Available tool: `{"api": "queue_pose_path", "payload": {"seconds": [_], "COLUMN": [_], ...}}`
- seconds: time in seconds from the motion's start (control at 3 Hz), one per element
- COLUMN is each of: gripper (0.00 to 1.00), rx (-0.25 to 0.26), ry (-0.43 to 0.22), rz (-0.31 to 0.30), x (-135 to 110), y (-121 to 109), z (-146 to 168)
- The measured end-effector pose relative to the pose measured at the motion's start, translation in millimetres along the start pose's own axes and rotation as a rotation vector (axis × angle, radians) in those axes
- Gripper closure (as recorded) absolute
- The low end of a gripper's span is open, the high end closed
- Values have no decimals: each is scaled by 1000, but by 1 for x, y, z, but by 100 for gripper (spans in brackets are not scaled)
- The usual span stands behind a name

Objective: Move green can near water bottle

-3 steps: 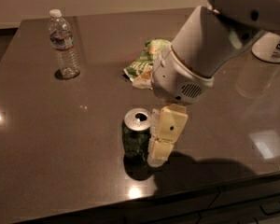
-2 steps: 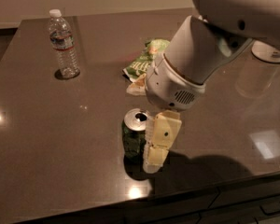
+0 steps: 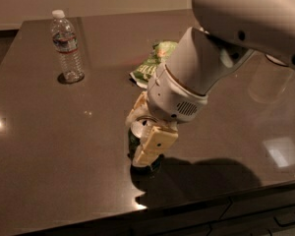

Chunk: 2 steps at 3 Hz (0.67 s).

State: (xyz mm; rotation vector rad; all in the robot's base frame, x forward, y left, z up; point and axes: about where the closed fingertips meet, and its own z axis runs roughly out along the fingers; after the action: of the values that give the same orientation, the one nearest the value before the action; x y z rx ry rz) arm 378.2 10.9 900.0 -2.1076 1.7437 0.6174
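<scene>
One green can (image 3: pixel 134 140), one water bottle (image 3: pixel 66 47) and one crinkled chip bag (image 3: pixel 154 63) are on the dark table (image 3: pixel 49 146). A single arm (image 3: pixel 211 58) reaches down from the upper right. Its gripper (image 3: pixel 141 137) is at the can, with one pale finger (image 3: pixel 156 142) laid across the can's front right and the other showing behind its upper left. The two fingers are closing on the can between them.

The can stands upright toward the front of the table, near the front edge, with its silver top partly hidden under the wrist. The bottle stands upright well apart from it, in the far left corner close to the left and back edges. The chip bag lies behind the can, toward the middle, partly covered by the arm. Bare tabletop runs from the can leftward and back to the bottle.
</scene>
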Motion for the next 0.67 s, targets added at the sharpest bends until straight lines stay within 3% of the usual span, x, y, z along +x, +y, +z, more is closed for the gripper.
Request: {"api": "queue_pose_path", "payload": {"seconds": [0.33, 0.67], "gripper": [68, 91], "rx": [-3, 17], "ry": [-15, -26], "rz": [8, 40], "x": [-3, -7], "y": [-4, -26], "z": [-6, -21]}}
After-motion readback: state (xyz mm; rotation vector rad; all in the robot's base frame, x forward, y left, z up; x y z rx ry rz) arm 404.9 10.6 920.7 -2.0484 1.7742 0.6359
